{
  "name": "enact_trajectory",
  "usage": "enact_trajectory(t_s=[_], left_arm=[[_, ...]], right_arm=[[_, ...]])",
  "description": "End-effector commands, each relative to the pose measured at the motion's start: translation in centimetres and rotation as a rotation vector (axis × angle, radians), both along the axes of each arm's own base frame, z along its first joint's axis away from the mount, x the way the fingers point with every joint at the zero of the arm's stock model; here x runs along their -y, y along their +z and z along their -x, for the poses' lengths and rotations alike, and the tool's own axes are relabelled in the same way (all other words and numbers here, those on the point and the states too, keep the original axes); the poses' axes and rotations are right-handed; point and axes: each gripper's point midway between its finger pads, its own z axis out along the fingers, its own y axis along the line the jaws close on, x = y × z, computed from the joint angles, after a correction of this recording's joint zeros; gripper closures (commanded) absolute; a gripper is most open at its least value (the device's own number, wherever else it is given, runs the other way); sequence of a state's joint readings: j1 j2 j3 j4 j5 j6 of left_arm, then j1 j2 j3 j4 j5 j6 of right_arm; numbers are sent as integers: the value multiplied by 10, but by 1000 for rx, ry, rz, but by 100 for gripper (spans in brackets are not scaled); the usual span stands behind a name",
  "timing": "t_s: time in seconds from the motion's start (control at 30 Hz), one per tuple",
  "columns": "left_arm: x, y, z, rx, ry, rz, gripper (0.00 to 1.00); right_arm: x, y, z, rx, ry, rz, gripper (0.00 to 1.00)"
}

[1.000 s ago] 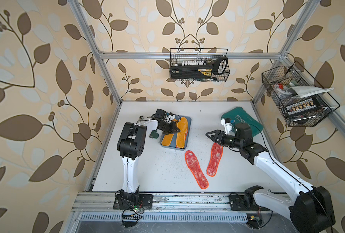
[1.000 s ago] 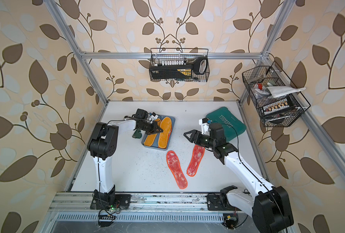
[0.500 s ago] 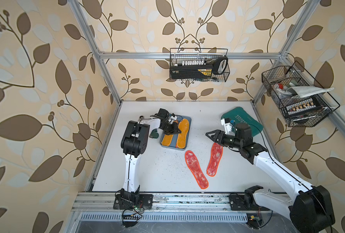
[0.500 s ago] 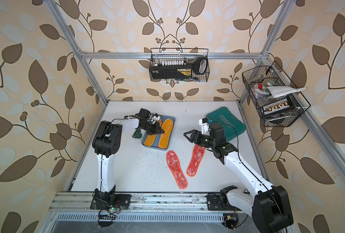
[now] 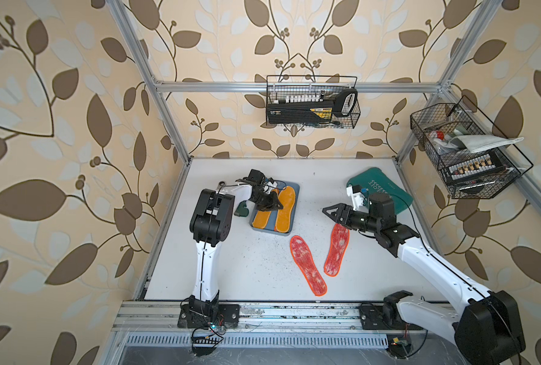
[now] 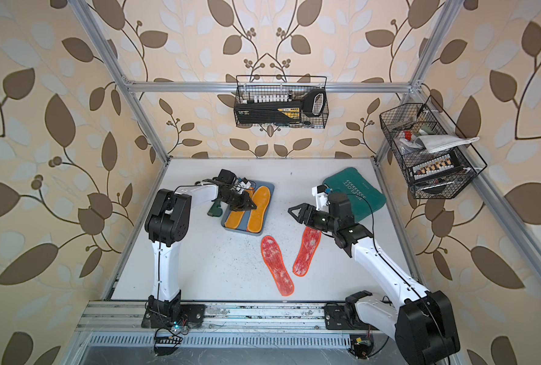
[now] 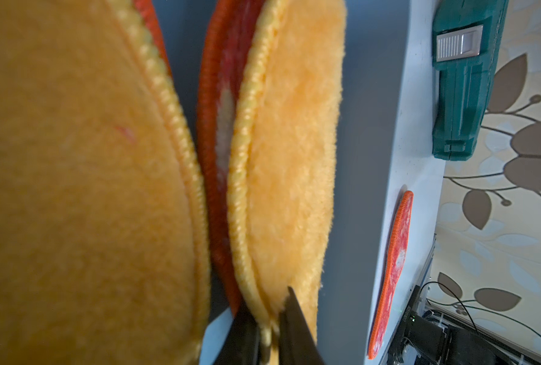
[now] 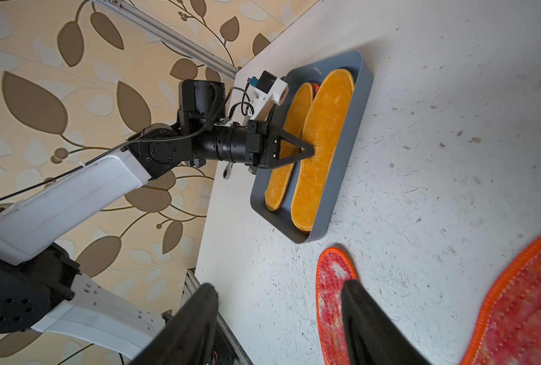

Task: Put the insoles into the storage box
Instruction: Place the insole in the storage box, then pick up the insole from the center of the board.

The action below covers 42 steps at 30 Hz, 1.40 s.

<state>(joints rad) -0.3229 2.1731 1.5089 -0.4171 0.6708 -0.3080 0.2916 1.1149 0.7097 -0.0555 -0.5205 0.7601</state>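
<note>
— Since a second ago the left arm's elbow [image 5: 212, 211] has been edging toward the upper right of the frame. What is the left end effector [image 5: 278, 207] doing?
— Its fingers [image 7: 294, 331] are straddling the stitched edge of a yellow-orange fabric insole [image 5: 285, 208] lying in the shallow blue-grey plastic storage box [image 5: 269, 230], mid-frame; pinching or released, I cannot tell.
— And the right end effector [image 5: 326, 210]?
— It is hovering, spread wide and empty, over the upper end of a mottled red-white insole [image 5: 337, 249] lying on the white tabletop [image 5: 231, 268], below centre.

Teal case [image 5: 386, 186] lies on the table [image 5: 231, 268]; wire basket [image 5: 294, 123] hangs behind.
</note>
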Motion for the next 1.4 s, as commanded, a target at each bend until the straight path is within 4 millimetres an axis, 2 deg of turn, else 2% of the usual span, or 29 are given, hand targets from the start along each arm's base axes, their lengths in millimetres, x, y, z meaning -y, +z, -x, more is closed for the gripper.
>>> enact_trajectory(t_s=[0.0,0.13,0.3,0.53,0.6,0.9,1.0,1.17,1.37], left_arm=[[-1,7,-1,27,-17,-52,80],[0,18,2,47,-23,-78,70],[3,32,7,71,-36,-102,57],[-4,47,11,102,-26,-173,47],[-5,55,12,119,-24,-188,45],[-12,88,21,179,-27,-261,41],[-11,110,30,219,-18,-255,40],[-11,142,59,285,-15,-281,36],[-33,154,100,330,12,-334,24]], right_arm=[[1,-2,1,4,6,15,36],[4,-1,1,10,2,37,35],[10,-11,7,-10,-4,89,35],[30,-30,20,-59,-53,216,29],[37,-37,25,-83,-83,254,20],[50,-59,52,-177,-172,404,17],[49,-58,60,-168,-179,441,18],[42,-56,72,-148,-148,519,18],[30,-60,86,-123,-71,615,20]])
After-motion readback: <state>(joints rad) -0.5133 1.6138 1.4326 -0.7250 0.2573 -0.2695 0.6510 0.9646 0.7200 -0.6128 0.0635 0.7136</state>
